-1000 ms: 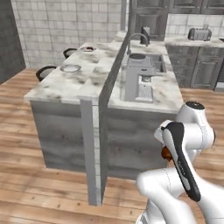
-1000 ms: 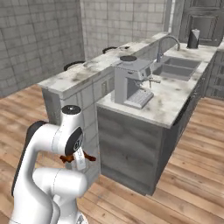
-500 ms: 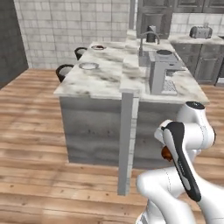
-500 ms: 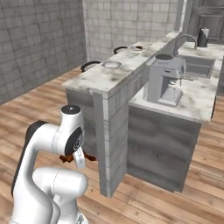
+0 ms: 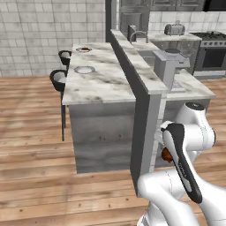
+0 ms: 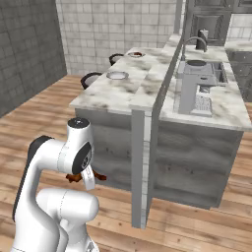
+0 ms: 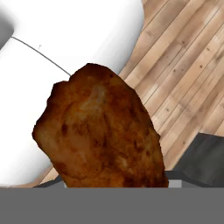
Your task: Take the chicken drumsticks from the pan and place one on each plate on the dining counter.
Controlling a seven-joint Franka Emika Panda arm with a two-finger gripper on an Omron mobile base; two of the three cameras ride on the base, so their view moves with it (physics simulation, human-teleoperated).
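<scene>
Left base view: gripper point(image 5: 165, 154) tucked low against the arm's own body, clamped on a chicken drumstick point(image 5: 166, 155) of which a small reddish-brown patch peeks out. Well ahead and above: dining counter point(image 5: 99, 84) with the near plate point(image 5: 84, 69) bare and the far plate point(image 5: 84, 49) already carrying something dark, likely the other drumstick. Just beside the gripper, a tall grey divider wall point(image 5: 145, 128) at the counter's end; probably the main thing in the way on any lift toward the plates. Black stools point(image 5: 58, 79) along the left side, well apart.

Right base view: drumstick point(image 6: 81, 176) again only a sliver under the white forearm, low, well below counter height. Near plate point(image 6: 117, 75) ahead and up; far plate point(image 6: 136, 54) beyond it. Coffee machine point(image 6: 192, 91) and sink faucet point(image 6: 193, 42) on the lower worktop across the divider, off the likely path.

Hand view: drumstick point(image 7: 103, 133) right at the fingertips, close and large, rough roasted skin with a slight gloss. Judged light and fairly firm, but greasy, so liable to slip or pivot if jolted; best held across the thick meaty part, as seems the case here. Wooden floor point(image 7: 188, 74) beyond.
</scene>
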